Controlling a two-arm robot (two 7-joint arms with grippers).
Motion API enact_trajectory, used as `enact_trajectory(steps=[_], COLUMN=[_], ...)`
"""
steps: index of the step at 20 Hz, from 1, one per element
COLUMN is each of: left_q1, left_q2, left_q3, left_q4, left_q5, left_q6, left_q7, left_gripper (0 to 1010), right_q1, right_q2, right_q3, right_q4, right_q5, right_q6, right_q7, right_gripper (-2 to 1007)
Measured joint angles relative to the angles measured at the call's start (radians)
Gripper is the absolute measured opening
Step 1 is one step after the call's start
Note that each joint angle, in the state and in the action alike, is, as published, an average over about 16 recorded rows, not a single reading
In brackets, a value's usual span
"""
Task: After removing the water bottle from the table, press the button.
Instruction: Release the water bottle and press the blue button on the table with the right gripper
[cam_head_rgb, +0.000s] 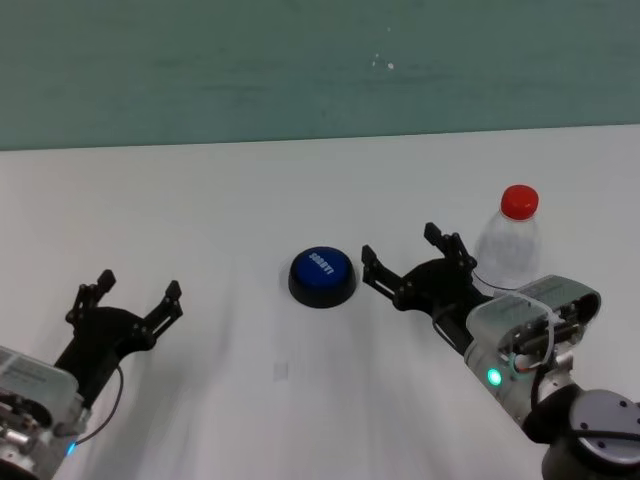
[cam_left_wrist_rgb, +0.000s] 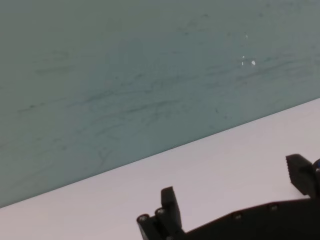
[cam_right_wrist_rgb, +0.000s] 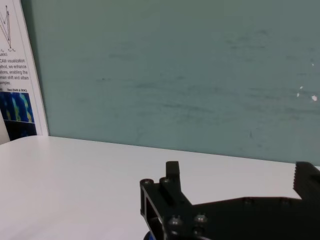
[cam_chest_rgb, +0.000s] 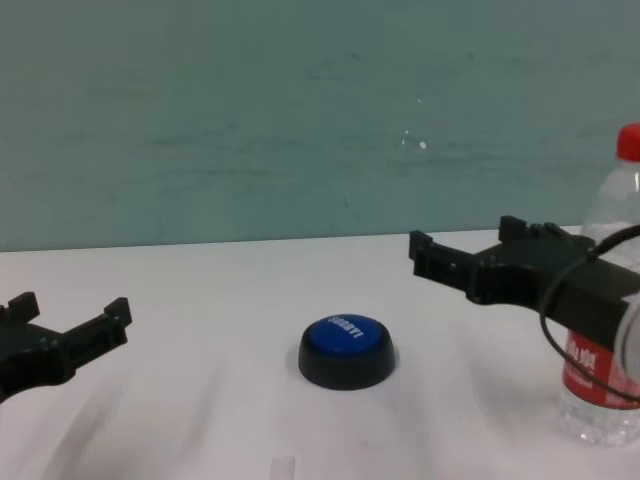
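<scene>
The water bottle (cam_head_rgb: 508, 248) stands upright on the white table (cam_head_rgb: 200, 200) at the right, its red cap (cam_chest_rgb: 628, 142) on top and its red label (cam_chest_rgb: 590, 375) low down. The blue-domed button (cam_head_rgb: 322, 275) sits on its black base at the table's middle (cam_chest_rgb: 347, 350). My right gripper (cam_head_rgb: 405, 250) hangs open above the table between the button and the bottle, holding nothing; in the chest view (cam_chest_rgb: 465, 240) its arm crosses in front of the bottle. The bottle is just outside the gripper's right finger. My left gripper (cam_head_rgb: 135, 292) rests open and empty at the near left.
A teal wall (cam_chest_rgb: 300, 100) rises behind the table's far edge. The right wrist view shows a poster (cam_right_wrist_rgb: 15, 75) at the wall's side. Both wrist views show open black fingers (cam_left_wrist_rgb: 169, 200) (cam_right_wrist_rgb: 172, 172) over bare white tabletop.
</scene>
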Motion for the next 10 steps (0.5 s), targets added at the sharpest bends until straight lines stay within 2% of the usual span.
enact_trajectory(steps=[10], left_q1=[0.000], left_q2=[0.000], left_q3=[0.000], left_q4=[0.000], left_q5=[0.000], left_q6=[0.000], left_q7=[0.000], left_gripper=[1003], right_q1=[0.083], right_q2=[-0.014], right_q3=[-0.027], right_q4=[0.086], right_q5=[0.004], right_q6=[0.002], right_q7=[0.011], right_gripper=[1000])
